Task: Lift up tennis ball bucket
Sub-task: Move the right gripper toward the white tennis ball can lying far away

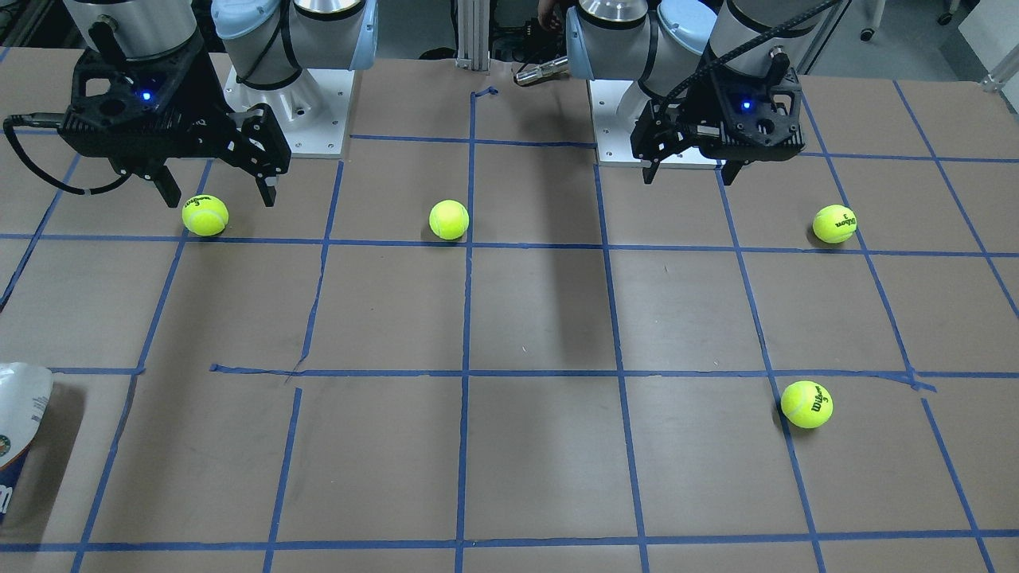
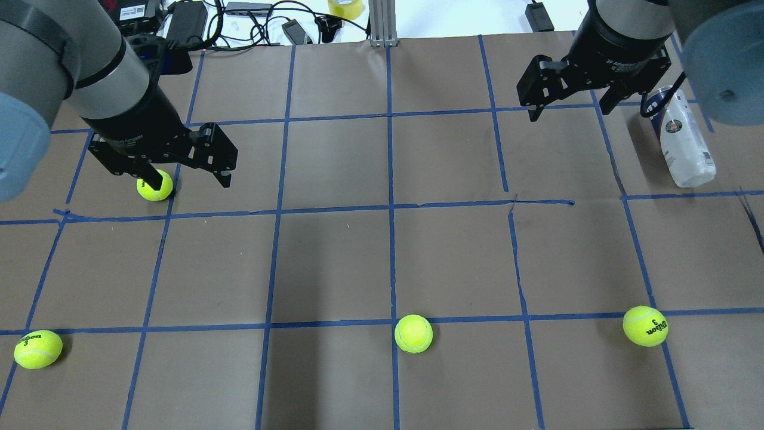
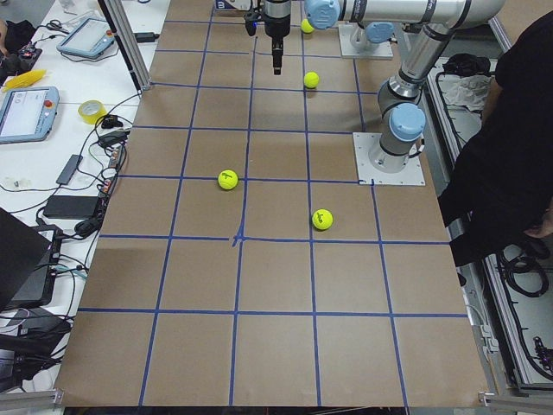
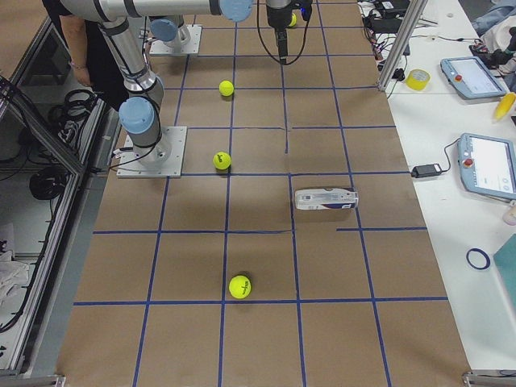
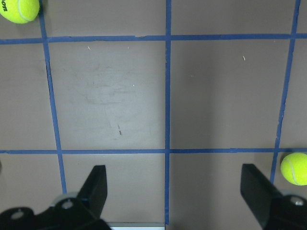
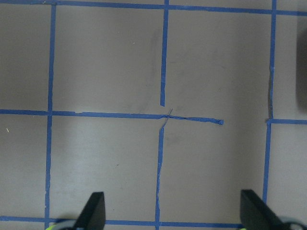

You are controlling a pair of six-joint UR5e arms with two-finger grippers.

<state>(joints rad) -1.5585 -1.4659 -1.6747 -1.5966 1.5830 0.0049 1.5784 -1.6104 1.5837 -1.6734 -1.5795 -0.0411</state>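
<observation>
The tennis ball bucket [image 2: 686, 143] is a clear can with a white and navy label. It lies on its side at the table's far right, and also shows in the front view [image 1: 20, 430] and the right side view [image 4: 325, 199]. My right gripper [image 2: 569, 110] is open and empty. It hangs above the table, left of the bucket and apart from it, and also shows in the front view [image 1: 219, 191] and its wrist view [image 6: 173, 211]. My left gripper [image 2: 191, 179] is open and empty, high over the table's left half; it also shows in the front view [image 1: 691, 171].
Several yellow-green tennis balls lie loose on the brown, blue-taped table [image 2: 334, 257]: one [image 2: 154, 186] farther out on the left, one [image 2: 37, 349] near left, one [image 2: 413, 333] near middle, one [image 2: 645, 326] near right. Cables and devices [image 2: 239, 18] lie beyond the far edge.
</observation>
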